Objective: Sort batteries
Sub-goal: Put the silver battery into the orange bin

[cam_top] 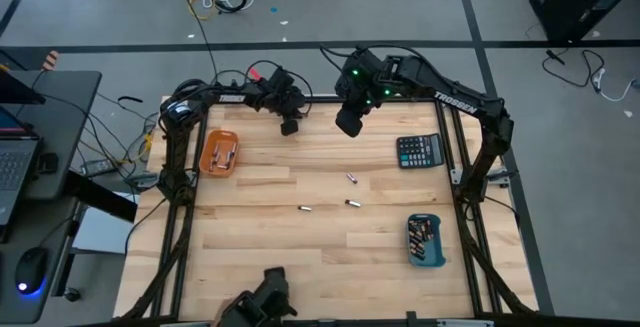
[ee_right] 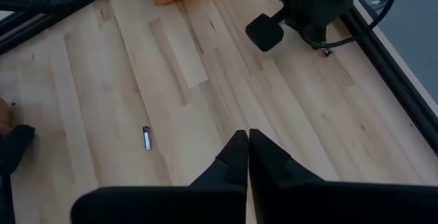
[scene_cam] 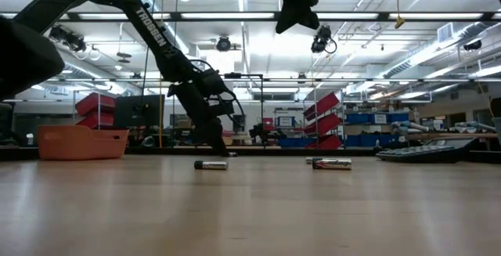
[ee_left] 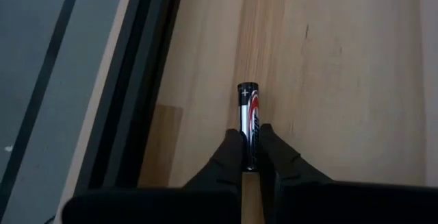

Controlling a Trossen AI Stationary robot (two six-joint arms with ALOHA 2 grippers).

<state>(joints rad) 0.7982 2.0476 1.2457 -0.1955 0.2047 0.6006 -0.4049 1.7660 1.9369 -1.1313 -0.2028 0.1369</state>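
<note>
- low view: nearest the camera lie two loose batteries, one (scene_cam: 210, 164) left of centre on the tabletop (scene_cam: 250, 209), another (scene_cam: 332, 163) to its right; an orange tray (scene_cam: 81, 142) sits toward the far left edge.
- high view: three loose batteries (cam_top: 351, 177) lie mid-tabletop; the blue tray (cam_top: 425, 240) of batteries is near the right edge, a calculator (cam_top: 419, 151) beyond it. the left gripper (cam_top: 290, 124) and right gripper (cam_top: 349, 122) are both near the far edge.
- left wrist view: the left gripper is nearly shut over a silver battery (ee_left: 248, 118), which lies on the wood at its fingertips (ee_left: 230, 152).
- right wrist view: the right gripper's fingers (ee_right: 236, 155) are pressed together with nothing between them, above bare wood.
</note>
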